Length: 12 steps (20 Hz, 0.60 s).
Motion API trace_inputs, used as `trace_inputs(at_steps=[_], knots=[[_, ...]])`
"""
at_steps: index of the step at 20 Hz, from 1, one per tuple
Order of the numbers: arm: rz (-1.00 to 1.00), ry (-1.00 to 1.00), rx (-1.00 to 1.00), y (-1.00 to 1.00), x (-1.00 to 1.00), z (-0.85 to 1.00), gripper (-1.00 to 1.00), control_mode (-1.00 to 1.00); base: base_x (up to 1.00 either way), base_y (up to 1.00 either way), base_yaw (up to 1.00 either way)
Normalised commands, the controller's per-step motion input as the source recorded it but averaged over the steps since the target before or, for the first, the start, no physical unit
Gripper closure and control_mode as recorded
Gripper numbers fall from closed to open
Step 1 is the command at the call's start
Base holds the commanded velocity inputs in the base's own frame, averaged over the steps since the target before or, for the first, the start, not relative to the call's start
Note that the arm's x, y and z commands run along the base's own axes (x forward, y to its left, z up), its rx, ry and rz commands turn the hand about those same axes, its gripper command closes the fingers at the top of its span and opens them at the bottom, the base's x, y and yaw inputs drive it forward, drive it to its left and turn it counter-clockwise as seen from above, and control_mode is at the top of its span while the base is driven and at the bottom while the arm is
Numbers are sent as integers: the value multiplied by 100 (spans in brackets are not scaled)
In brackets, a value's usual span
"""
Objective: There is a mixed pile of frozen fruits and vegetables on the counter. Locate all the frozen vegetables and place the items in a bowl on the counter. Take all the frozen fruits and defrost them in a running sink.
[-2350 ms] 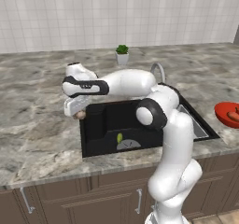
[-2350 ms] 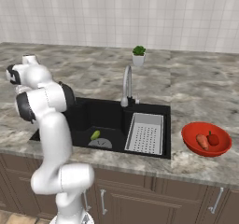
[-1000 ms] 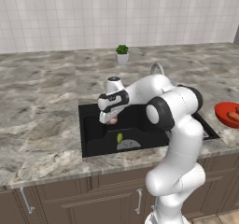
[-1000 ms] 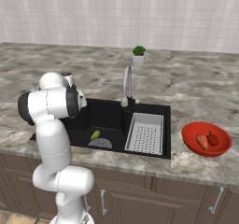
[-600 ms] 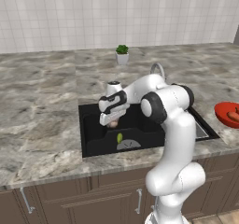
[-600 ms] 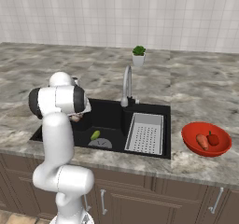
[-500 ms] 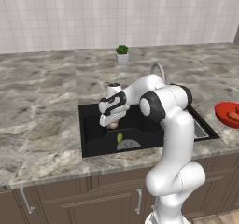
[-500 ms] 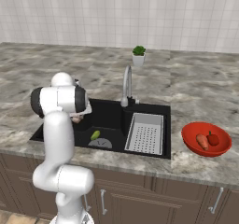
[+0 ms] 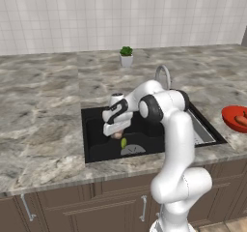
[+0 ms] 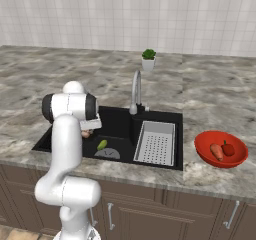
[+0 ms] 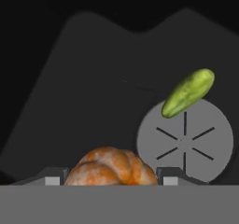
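While the arm reaches down into the black sink basin (image 9: 99, 139), the gripper (image 9: 116, 134) is clenched on the round brown-tan bread roll (image 11: 111, 168), which sits between the two dark finger tips (image 11: 52, 177) at the bottom of the hand view, its lobed orange-brown surface bulging up between them. From the left base view the brown piece (image 9: 116, 135) hangs under the hand, above the basin floor near the basin's front left area. Beyond it, the oblong yellow-green fruit (image 11: 188, 93) lies on the basin floor with its lower end over the rim of the round grey drain (image 11: 185, 139); the same fruit (image 10: 102, 144) appears just beside the drain in the right base view, near the front wall of the basin. To the right of the basin, the grey perforated rack (image 10: 156, 143) fills the sink's right compartment, and the curved steel faucet (image 10: 135, 91) rises from the sink's back edge. On the marble counter (image 10: 210, 99), to the right of the sink near the front edge, the red bowl (image 10: 220, 149) holds the orange carrot piece (image 10: 216, 151) and the small glossy red piece (image 10: 228, 148) side by side. A small potted plant (image 10: 148, 60) stands on the counter behind the faucet, toward the tiled wall.
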Motion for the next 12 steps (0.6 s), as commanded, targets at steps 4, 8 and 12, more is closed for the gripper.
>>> trace_inputs(at_steps=[4,8,12], knots=[[-4,4,-4,0,20,-34,100,-100,0,0,0],[-4,3,-3,0,20,-31,100,-100,0,0,0],[-4,2,-1,0,18,-26,100,-100,0,0,0]])
